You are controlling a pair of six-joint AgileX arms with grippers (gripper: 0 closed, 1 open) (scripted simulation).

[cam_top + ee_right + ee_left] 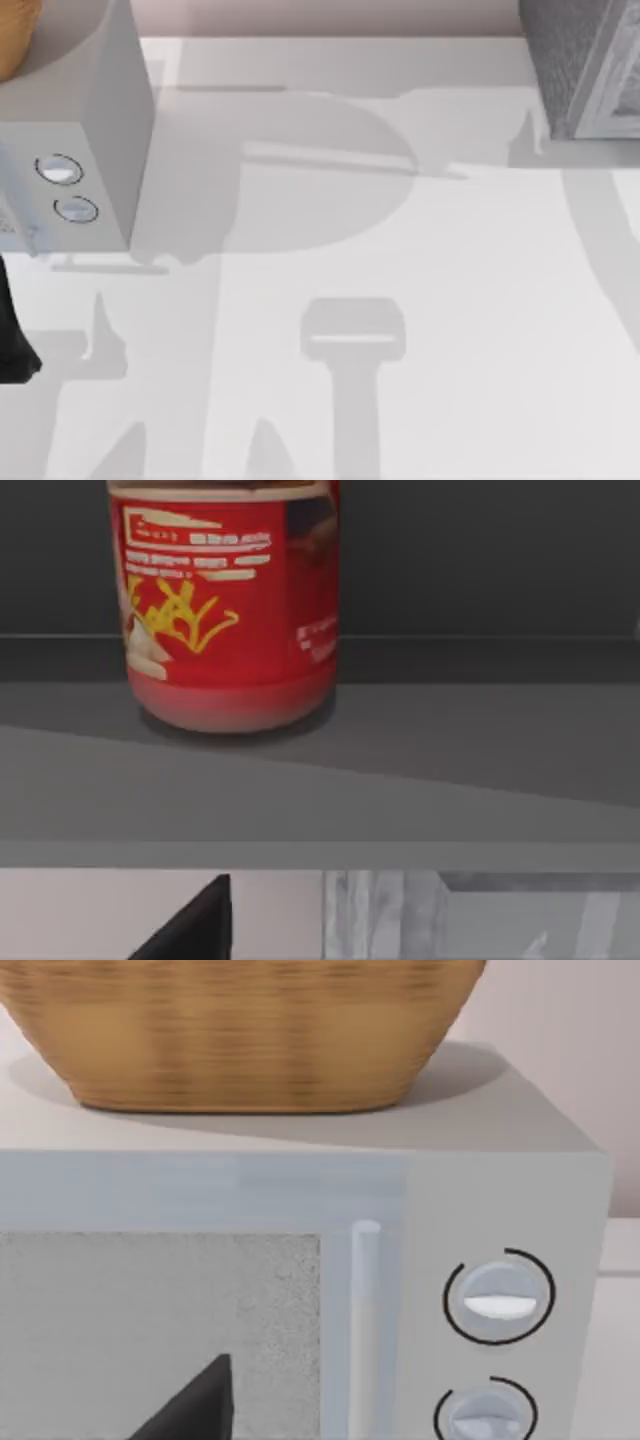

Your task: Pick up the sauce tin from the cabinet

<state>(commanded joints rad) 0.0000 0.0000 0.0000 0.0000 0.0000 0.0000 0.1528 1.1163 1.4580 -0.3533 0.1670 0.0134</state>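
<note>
The sauce tin [225, 610] is a red can with yellow and white label markings. It stands upright on a grey shelf [450, 750] of the cabinet [585, 70], which sits at the table's far right. My right gripper [300, 950] is in front of the shelf and slightly below it, apart from the tin. One dark fingertip [195, 930] shows with nothing against its inner side, so the gripper is open and empty. My left gripper [300, 1430] is open too, facing the microwave door, and its arm [15, 340] is at the table's left edge.
A grey microwave [95, 150] with two round knobs stands at the far left, with a wicker basket [240, 1030] on top of it. The cabinet's interior behind the tin is dark. The white table [400, 300] spreads between the microwave and the cabinet.
</note>
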